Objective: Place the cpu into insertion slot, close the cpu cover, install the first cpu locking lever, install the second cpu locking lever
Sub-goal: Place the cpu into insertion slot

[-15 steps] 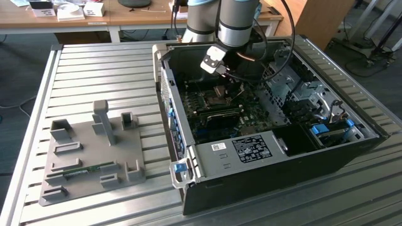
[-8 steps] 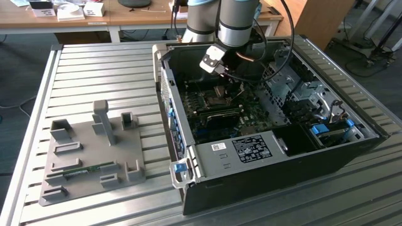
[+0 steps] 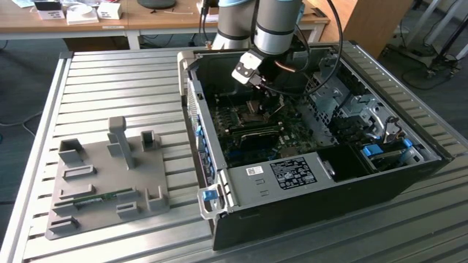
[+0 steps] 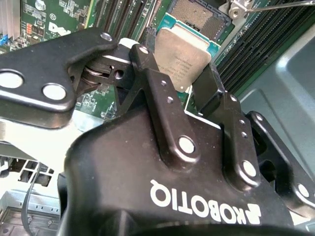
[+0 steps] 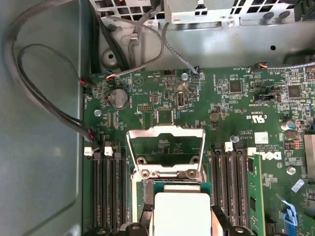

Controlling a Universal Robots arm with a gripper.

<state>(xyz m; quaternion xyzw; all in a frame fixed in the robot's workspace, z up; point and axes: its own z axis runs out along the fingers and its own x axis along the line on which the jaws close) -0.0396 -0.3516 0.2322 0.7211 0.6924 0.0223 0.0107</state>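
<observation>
In the exterior view, my arm [image 3: 274,27] reaches down into the open case [image 3: 314,181], which lies on its side on the ribbed metal worktop [image 3: 109,82]. My claw [image 3: 256,87] hangs inside the case, over the green board [image 3: 292,134]. To the exterior view's left of the case, a grey tray [image 3: 87,208] sits on the worktop, and a thin green stick [image 3: 95,198] lies in it. In the second wrist view, my claw is clenched on the cpu [image 4: 184,51]. My two black fingers [image 4: 152,73] press on two opposite sides of it. The cpu is tilted, and its silver top and green rim show. Just past it is the slot [image 4: 199,17], and its dark pin field is bare. I cannot tell if the cpu touches the slot. A thin silver rod [image 4: 280,5] runs near one corner of the slot. In the first wrist view, the cover [image 5: 166,132] is flipped open, and the board shows through its big square window. The cpu sits in my claw just beside the cover's hinge, between two rows of long black memory slots [image 5: 106,191]. A round battery [image 5: 118,98] sits on the board past the cover, and black cables [image 5: 44,98] loop along the case wall.
</observation>
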